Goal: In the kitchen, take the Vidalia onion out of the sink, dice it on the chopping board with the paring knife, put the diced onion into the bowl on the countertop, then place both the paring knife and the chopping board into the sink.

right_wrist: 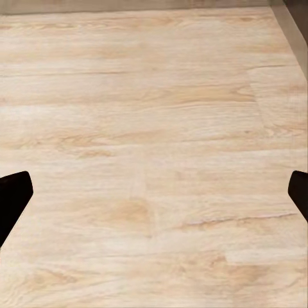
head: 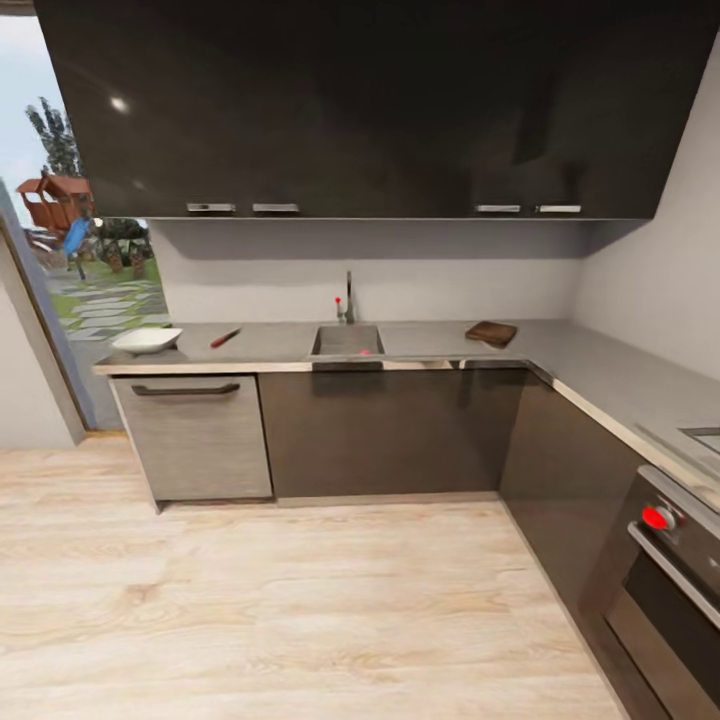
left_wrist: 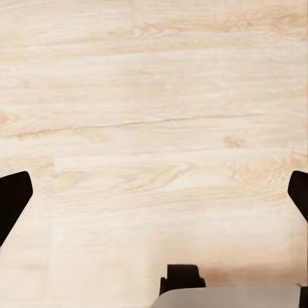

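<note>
The left hand (left_wrist: pixel 154 199) shows in its wrist view as two dark fingertips at opposite borders of the picture, spread wide with nothing between them; below it lies pale wood-plank floor (left_wrist: pixel 154 115). The right hand (right_wrist: pixel 154 199) looks the same in its own wrist view: fingertips far apart, empty, over the same planks.

From the head view the robot stands back on the floor, well apart from the kitchen run, so neither hand is near any of the task's things. The grey worktop (head: pixel 430 345) runs along the back wall and turns at the right corner toward an oven (head: pixel 660 590). The sink (head: pixel 347 342) is set near the middle of the back run, its faucet (head: pixel 349 295) behind it against the wall. A small pink-red speck at the sink's front edge may be the Vidalia onion (head: pixel 365 352), though it is too small to be sure.

Toward the left end of the worktop sits the white bowl (head: pixel 146 340), with the paring knife (head: pixel 225 338) between it and the sink, its long axis slanting from front-left to back-right. The chopping board (head: pixel 491 332) lies on the other side of the sink, toward the right corner.

The sink lies straight ahead, about even between both arms; my judgement is that the base must drive forward before any reach.
</note>
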